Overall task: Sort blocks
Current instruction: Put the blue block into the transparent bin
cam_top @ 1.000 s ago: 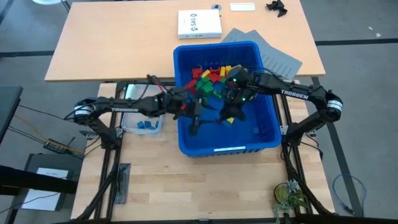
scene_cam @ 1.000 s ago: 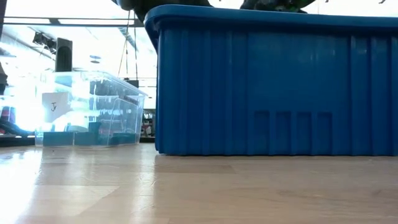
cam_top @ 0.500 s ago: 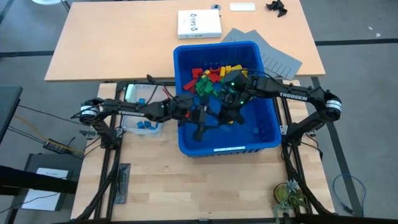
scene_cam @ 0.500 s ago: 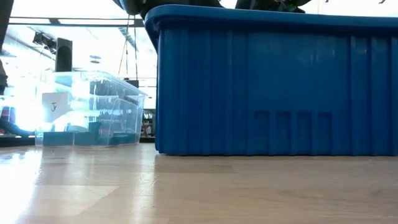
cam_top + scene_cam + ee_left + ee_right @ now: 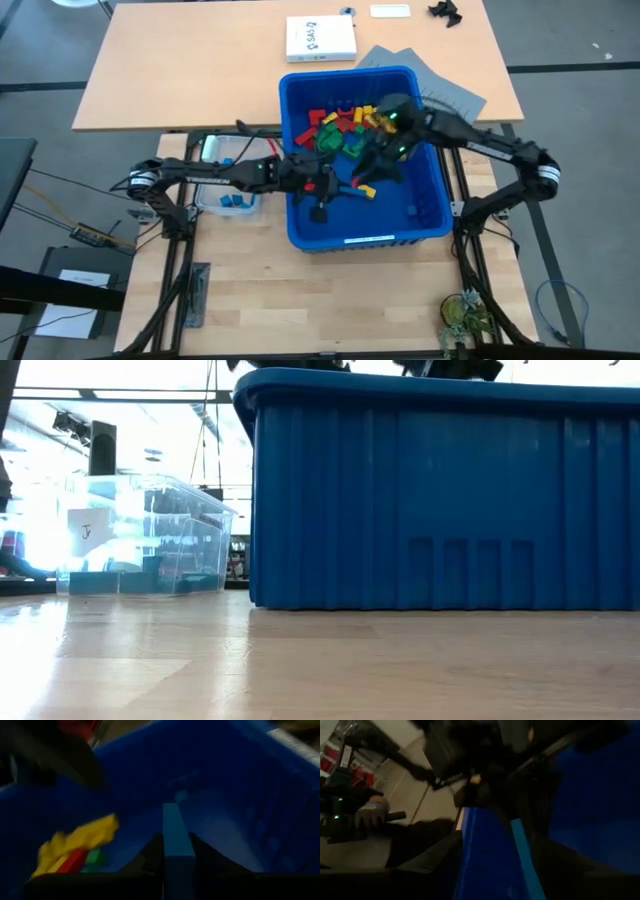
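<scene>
A big blue bin (image 5: 365,240) holds a pile of red, yellow and green blocks (image 5: 340,125) at its far end, and a yellow block (image 5: 367,190) lies nearer its middle. My left gripper (image 5: 330,195) reaches into the bin from the left and is shut on a long blue block (image 5: 172,827). My right gripper (image 5: 382,165) hangs open just above and beyond it, over the pile's near edge. In the right wrist view the blue block (image 5: 522,852) shows below, between its spread fingers, with a gap on each side. My left gripper pinches the blue block's two long sides (image 5: 172,852) between its fingers (image 5: 152,855). The fingers lie along the block and slant down from the table's left. The block sticks out ahead of the fingertips, lifted above the bin's floor.
A small clear tub (image 5: 228,195) with a few blue blocks stands just left of the bin, also in the low view (image 5: 150,540). A white box (image 5: 320,38) and grey sheets (image 5: 430,85) lie on the far table. The bin's wall (image 5: 440,500) fills the low view.
My left gripper has pushed a little farther into the bin, toward the table's right edge. My right gripper has risen and drawn back toward the far edge, away from the left one.
</scene>
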You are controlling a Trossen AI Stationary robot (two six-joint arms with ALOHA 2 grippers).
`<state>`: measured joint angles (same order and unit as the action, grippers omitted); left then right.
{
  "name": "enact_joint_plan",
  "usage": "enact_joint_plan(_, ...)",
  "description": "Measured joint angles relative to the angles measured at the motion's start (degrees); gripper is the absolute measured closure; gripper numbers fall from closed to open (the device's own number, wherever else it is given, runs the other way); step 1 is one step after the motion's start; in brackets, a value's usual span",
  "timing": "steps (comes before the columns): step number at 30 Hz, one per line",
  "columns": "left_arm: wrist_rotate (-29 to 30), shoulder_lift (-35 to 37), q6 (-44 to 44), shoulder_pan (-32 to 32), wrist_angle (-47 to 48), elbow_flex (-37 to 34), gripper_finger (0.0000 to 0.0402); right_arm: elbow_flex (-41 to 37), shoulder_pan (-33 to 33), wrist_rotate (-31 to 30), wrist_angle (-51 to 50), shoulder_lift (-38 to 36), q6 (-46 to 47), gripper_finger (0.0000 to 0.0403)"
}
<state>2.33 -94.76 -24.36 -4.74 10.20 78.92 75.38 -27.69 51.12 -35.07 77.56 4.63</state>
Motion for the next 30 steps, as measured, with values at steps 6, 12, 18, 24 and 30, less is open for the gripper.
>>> enact_joint_plan(6,11.7,3.6,6.5,-0.6,27.1,9.6,0.0337,1.5,-3.8,-9.9,0.2,-7.2,-4.7,0.0169)
enact_joint_plan(12,22.6,11.2,16.6,-3.4,40.2,9.1,0.0337,1.5,-5.7,-21.5,-1.1,-10.6,-9.0,0.0175)
enact_joint_plan(18,32.6,21.6,32.1,-4.3,50.5,-1.1,0.0337,1.5,-6.4,-26.2,-5.9,-9.1,-12.4,0.0173)
enact_joint_plan(24,34.1,31.6,45.3,-4.6,54.0,-12.1,0.0337,1.4,-7.0,-28.6,-7.2,-6.1,-14.2,0.0175)
enact_joint_plan(30,34.3,36.0,50.5,-4.7,55.8,-18.9,0.0294,1.4,-6.6,-29.0,-6.8,-4.3,-17.8,0.0176)
